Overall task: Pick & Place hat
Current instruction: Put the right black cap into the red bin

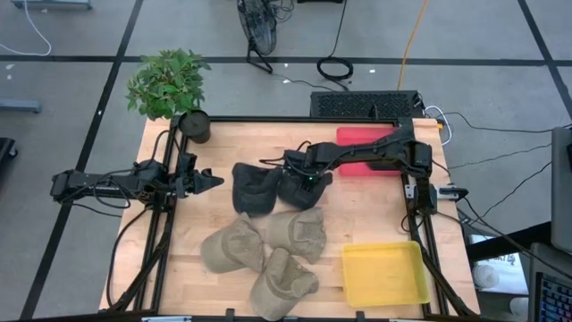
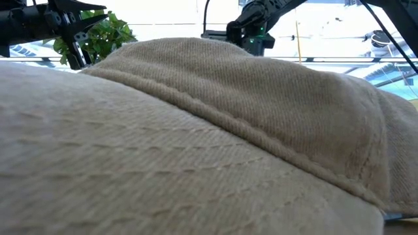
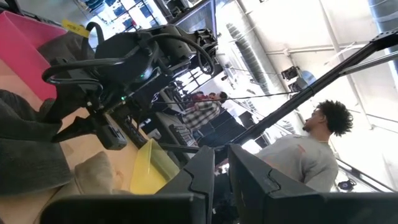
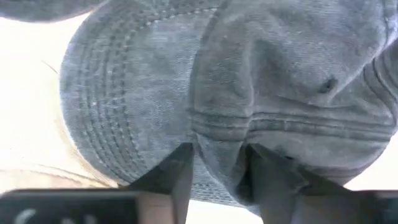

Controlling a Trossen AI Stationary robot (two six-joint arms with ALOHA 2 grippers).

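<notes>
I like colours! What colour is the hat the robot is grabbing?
Dark grey hat, clearest in the right wrist view.

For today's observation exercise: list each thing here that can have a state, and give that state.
right gripper: down on the dark hat, fabric fold between its fingers
dark hat: on the table, not lifted
second dark hat: lying untouched
yellow bin: empty
left gripper: waiting at the table's left side

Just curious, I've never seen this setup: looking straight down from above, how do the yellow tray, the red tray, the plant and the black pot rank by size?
1. yellow tray
2. plant, roughly similar, hard to separate
3. red tray, partly hidden by the arm, so unsure
4. black pot
</notes>
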